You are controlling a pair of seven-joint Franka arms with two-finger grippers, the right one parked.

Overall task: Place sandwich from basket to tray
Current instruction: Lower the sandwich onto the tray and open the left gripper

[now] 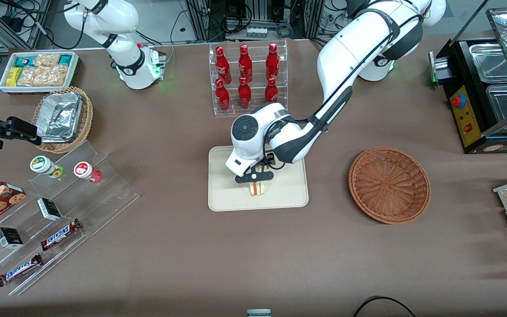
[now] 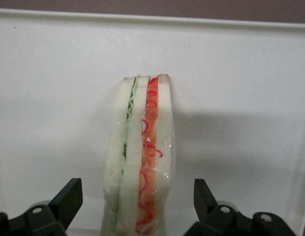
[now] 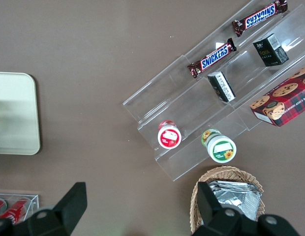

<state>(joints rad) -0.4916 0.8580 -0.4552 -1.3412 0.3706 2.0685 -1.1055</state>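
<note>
The sandwich (image 1: 258, 189) stands on its edge on the cream tray (image 1: 222, 198), wrapped in clear film, its red and green filling showing along the cut edge (image 2: 142, 147). My left gripper (image 1: 255, 177) hovers directly over it, open. The black fingers (image 2: 69, 199) stand on either side of the sandwich with a visible gap on each side, and the gripper (image 2: 137, 191) straddles its farther end. The reddish-brown wicker basket (image 1: 389, 185) sits beside the tray toward the working arm's end of the table, with nothing in it. The tray's corner (image 3: 15, 113) also shows in the right wrist view.
A clear rack of red bottles (image 1: 247, 79) stands farther from the front camera than the tray. Toward the parked arm's end are an acrylic stepped stand with snacks (image 1: 55, 211), a tan basket with foil (image 1: 62, 119) and a white bin (image 1: 38, 70). A black food warmer (image 1: 486, 88) stands at the working arm's end.
</note>
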